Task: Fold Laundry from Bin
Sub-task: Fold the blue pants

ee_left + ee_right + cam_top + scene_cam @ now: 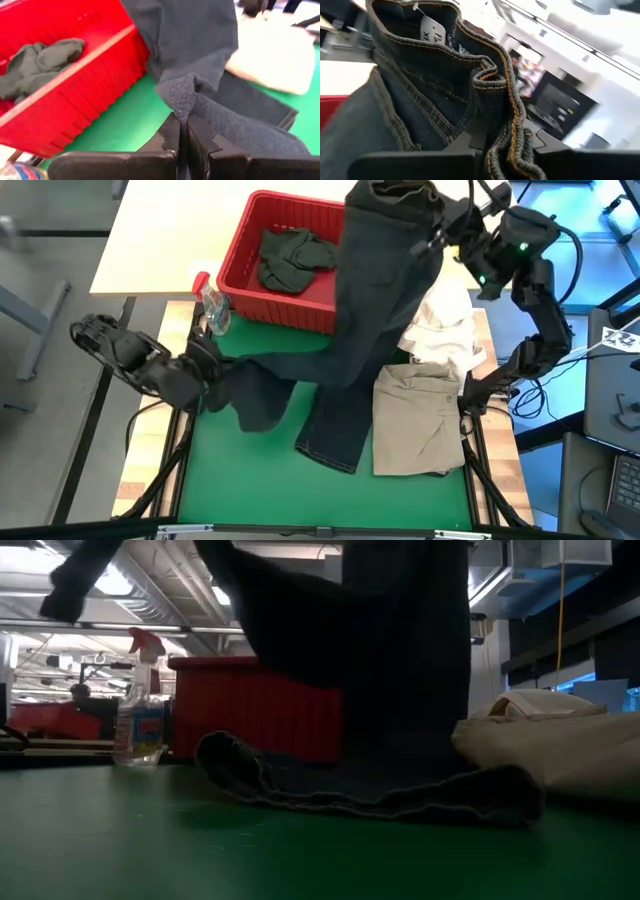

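From above we see a pair of dark jeans (370,320) strung between the two arms: the right gripper (440,225) holds the waistband high over the far right of the table, and the left gripper (205,370) pinches one leg low at the left edge of the green mat (260,490). The other leg hangs down with its hem on the mat. The right wrist view alone shows the orange-stitched waistband and a paper tag (432,27), with the fingers clamped on a fold of the denim. The left wrist view shows its two fingers (197,137) closed tight on a bunched fold of the leg. The red bin (280,305) sits at the far end of the mat with a dark olive garment (292,258) inside; only the high and left wrist views see into it. A khaki garment (418,420) lies folded on the mat's right side, a white cloth bundle (445,330) just beyond it. A spray bottle (213,305) stands beside the bin's left corner. In the low view the hanging jeans block only the right part of the bin.
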Action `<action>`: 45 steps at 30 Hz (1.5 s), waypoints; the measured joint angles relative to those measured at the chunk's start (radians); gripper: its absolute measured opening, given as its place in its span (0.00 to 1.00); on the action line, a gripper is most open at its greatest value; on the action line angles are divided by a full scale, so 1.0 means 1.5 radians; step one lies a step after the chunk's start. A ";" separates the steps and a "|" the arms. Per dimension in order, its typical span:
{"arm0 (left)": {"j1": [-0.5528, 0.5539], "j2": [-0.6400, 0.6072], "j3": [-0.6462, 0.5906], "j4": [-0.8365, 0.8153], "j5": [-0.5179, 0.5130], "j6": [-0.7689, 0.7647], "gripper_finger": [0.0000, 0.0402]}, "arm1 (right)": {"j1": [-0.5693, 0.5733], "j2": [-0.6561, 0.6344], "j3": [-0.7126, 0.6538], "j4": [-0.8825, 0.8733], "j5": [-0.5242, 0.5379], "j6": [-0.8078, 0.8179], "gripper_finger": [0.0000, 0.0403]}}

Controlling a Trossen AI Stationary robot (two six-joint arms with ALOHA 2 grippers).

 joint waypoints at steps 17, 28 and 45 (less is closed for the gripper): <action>-0.006 0.153 -0.234 0.558 0.072 0.112 0.03 | -0.263 0.004 0.000 -0.021 -0.074 0.006 0.11; 0.004 0.364 -0.234 0.733 0.133 0.032 0.04 | -0.308 0.004 0.000 -0.107 -0.137 0.058 0.11; 0.124 0.367 -0.234 0.673 0.741 -0.010 0.38 | -0.307 0.002 0.000 -0.176 -0.162 0.112 0.11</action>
